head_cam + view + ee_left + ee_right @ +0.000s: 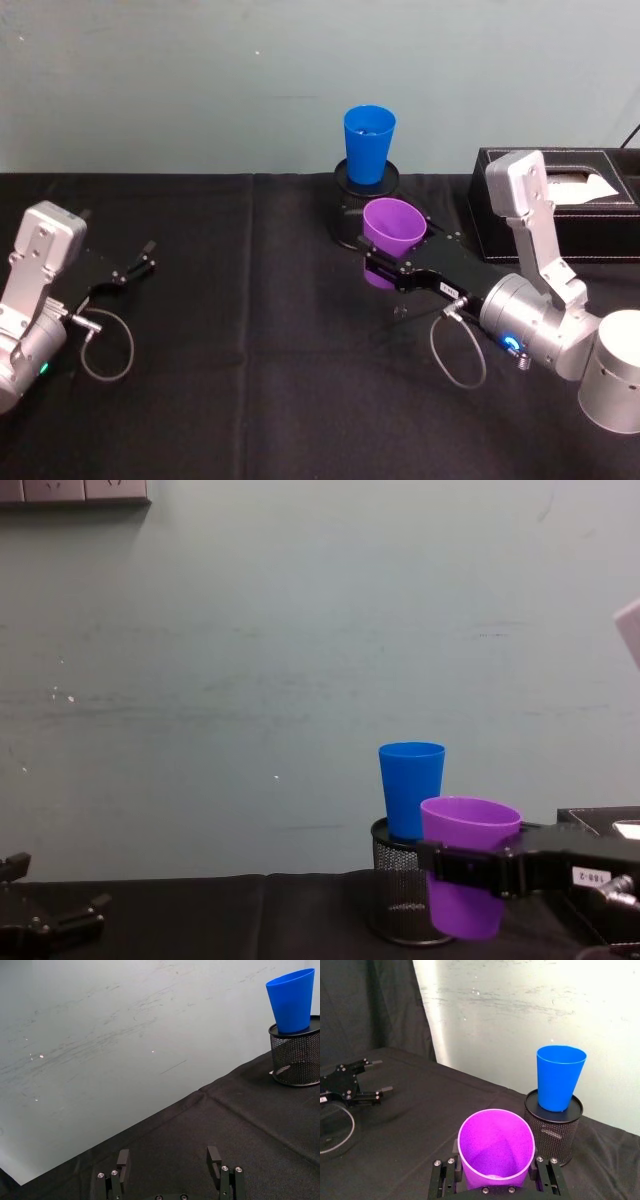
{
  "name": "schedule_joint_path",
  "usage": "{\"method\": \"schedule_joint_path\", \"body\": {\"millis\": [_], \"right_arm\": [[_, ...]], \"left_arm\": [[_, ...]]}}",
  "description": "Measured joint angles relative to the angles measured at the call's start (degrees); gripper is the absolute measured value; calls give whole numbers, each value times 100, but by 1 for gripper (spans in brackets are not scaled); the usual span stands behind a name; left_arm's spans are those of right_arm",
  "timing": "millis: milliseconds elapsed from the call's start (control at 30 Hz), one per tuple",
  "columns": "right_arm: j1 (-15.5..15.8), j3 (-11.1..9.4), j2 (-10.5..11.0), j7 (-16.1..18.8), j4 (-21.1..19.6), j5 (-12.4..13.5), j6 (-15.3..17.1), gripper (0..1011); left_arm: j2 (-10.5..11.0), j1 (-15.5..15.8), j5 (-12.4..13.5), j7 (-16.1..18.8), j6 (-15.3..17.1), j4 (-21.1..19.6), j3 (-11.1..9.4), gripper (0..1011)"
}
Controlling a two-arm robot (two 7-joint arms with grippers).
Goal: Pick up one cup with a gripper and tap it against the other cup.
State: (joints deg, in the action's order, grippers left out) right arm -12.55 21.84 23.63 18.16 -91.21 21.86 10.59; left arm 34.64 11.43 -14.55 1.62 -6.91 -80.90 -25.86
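Near the left edge of the bench (250, 380), the left gripper (140, 260) is resting with its fingers spread apart, holding nothing. By the middle of the back edge, the blue cup (368, 143) is standing upright on a black mesh holder (352, 205). Just in front of that holder, the right gripper (400, 258) is squeezing the purple cup (393, 228) by its sides, so the grabbing part looks done. The cups are not touching, so the tap is not done yet. The purple cup is sitting lower than the blue one and needs lifting toward it.
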Motion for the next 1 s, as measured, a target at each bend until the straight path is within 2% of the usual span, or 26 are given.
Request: {"method": "schedule_joint_path", "body": {"millis": [100,1000], "right_arm": [[-5,-54,-14,13,-48,57,154,720],[2,-18,-4,15,-20,24,62,719]], "left_arm": [[0,0,0,0,0,0,0,1000],[0,0,0,0,0,0,0,1000]]}}
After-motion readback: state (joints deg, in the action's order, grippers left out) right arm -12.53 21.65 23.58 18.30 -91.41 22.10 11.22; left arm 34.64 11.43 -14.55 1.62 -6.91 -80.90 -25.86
